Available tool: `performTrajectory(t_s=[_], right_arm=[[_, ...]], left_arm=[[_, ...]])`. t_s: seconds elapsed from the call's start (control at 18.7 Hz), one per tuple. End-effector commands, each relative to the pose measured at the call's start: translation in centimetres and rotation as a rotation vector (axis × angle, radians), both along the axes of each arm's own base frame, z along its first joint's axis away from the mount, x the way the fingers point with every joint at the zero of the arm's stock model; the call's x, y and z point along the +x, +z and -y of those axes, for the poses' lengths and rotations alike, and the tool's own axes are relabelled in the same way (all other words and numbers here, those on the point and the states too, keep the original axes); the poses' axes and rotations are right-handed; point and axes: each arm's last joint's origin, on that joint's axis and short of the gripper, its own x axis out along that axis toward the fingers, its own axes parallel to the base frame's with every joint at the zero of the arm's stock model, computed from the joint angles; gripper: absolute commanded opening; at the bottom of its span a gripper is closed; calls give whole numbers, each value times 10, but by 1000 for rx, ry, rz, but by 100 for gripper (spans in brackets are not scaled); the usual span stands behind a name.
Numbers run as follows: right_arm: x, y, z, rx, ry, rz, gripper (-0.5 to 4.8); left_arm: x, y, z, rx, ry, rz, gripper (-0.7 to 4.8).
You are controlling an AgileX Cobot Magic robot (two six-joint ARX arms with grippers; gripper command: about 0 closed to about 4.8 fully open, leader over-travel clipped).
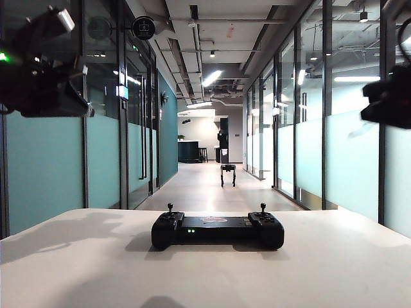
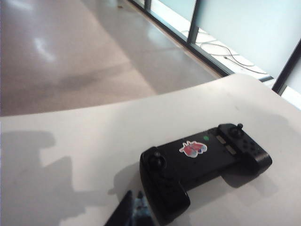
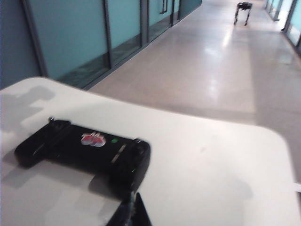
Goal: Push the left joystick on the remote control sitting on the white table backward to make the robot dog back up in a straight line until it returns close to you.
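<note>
Left joystick (image 1: 170,208): short black thumbstick, upright on the left handle of the remote control; untouched, nothing on it.
Remote control (image 1: 217,230): black gamepad shape, flat on the white table (image 1: 334,269), near the far edge and about mid-width; green lights on the near face, red-and-white sticker (image 2: 193,148) on the flat middle.
Right joystick (image 1: 262,207): matching stick on the other handle, also upright and free.
Robot dog (image 1: 228,174): small, dark, four-legged, standing far down the corridor, straight beyond the controller; seen also in the right wrist view (image 3: 243,11).
Surroundings: frosted glass partitions (image 1: 350,160) on both sides of the corridor, pale glossy floor (image 1: 205,189), ceiling strip lights; cables on the floor by the glass in the left wrist view.
In the way: nothing between controller and dog along the floor.
Left gripper (image 2: 134,212): only dark fingertips visible at the frame edge, to the left of the controller, well above the table; pressed together.
Right gripper (image 3: 129,212): fingertips pressed together, empty, well above the table, to the right of the controller.
Arms: both dark, raised high at the exterior view's upper corners, well above the table.
</note>
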Motion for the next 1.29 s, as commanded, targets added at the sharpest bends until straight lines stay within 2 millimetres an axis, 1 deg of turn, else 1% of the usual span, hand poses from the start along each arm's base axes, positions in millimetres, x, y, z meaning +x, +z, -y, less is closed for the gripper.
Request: performTrajectory(t_s=[0.05, 0.21, 0.43, 0.54, 0.7, 0.8, 1.18, 1.23, 1.29], right_arm=[[10, 3, -8, 2, 23, 0, -1], [26, 5, -18, -6, 35, -22, -1], [45, 4, -30, -3, 51, -44, -2], [53, 0, -34, 35, 49, -60, -2], [65, -13, -40, 24, 44, -113, -2], [72, -21, -43, 11, 43, -145, -2], [93, -46, -53, -8, 40, -235, 0], [96, -49, -55, -1, 40, -248, 32], [100, -53, -59, -6, 45, -257, 147]], left_arm=[[3, -3, 3, -7, -29, -7, -6], [7, -7, 4, -4, -33, -27, -6], [20, -7, 9, -6, -57, -42, -5], [28, -6, 13, -6, -65, -45, -5], [44, -6, 17, -11, -88, -54, -5], [50, -9, 19, -9, -90, -66, -5], [54, -19, 20, -7, -99, -90, -5], [54, -19, 20, -7, -99, -90, -5], [54, -19, 20, -7, -99, -90, -5]])
